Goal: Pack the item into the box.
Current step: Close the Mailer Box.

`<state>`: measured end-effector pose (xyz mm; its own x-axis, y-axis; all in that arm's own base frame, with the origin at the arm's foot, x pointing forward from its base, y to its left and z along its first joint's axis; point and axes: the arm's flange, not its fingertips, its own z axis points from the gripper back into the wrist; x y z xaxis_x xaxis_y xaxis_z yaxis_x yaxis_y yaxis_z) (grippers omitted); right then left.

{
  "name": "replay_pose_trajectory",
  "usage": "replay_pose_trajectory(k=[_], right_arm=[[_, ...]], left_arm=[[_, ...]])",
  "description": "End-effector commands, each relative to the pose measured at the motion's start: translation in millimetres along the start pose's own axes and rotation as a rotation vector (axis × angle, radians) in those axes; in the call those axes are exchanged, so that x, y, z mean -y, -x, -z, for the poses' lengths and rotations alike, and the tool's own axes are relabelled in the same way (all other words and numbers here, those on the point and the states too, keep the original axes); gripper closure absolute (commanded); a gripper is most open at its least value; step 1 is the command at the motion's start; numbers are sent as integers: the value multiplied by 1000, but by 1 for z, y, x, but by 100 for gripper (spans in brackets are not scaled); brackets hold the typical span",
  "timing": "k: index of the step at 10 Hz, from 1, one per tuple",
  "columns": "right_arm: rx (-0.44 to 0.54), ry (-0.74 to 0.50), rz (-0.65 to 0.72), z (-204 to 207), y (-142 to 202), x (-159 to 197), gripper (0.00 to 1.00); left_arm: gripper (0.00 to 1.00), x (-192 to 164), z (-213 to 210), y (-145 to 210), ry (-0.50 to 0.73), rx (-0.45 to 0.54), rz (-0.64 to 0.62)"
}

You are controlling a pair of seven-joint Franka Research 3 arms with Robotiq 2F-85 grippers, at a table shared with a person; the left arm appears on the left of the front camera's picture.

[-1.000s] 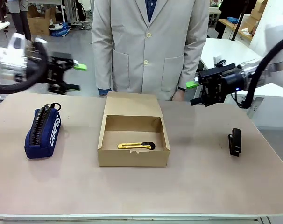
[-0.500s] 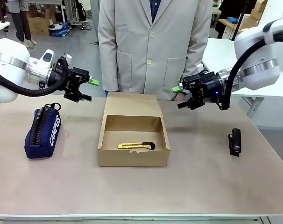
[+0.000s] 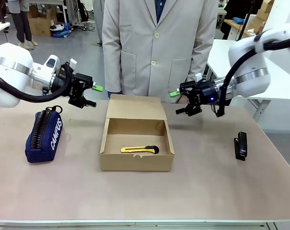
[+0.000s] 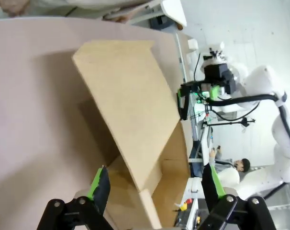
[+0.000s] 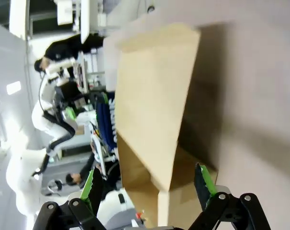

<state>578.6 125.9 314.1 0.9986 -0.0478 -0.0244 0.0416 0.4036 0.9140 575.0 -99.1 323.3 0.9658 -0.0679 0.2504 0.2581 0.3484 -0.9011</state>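
The yellow utility knife (image 3: 139,150) lies flat inside the open cardboard box (image 3: 135,164), so only closing seems left. The left arm's fingers (image 3: 97,88) and right arm's fingers (image 3: 174,94), both spread wide and empty, flank the raised flap lid (image 3: 135,107) above the desk (image 3: 221,191), probably to fold it down. Whether the knife's blade is retracted is too small to tell.

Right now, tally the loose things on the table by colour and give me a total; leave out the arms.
Navy: 1, the pencil case
Brown: 1, the cardboard box
Yellow: 1, the utility knife, lying inside that box
Black: 1, the stapler
Total: 4
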Motion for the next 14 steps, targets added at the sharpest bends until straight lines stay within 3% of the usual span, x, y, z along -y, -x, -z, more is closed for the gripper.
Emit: replay_pose_trajectory(k=[1, 6, 12, 13, 14], right_arm=[[48, -34, 56, 17, -22, -1, 0], [-33, -64, 159, 50, -35, 17, 0], [-103, -116, 205, 63, -35, 19, 0], [-123, -120, 197, 62, -33, 20, 6], [-125, -133, 215, 62, -33, 19, 20]], left_arm=[[0, -16, 2, -15, 37, -82, 12], [0, -39, 51, -33, 70, -153, 12], [0, -45, 72, -31, 166, -189, 32], [0, -43, 74, -32, 187, -189, 46], [19, -42, 76, -33, 205, -170, 38]])
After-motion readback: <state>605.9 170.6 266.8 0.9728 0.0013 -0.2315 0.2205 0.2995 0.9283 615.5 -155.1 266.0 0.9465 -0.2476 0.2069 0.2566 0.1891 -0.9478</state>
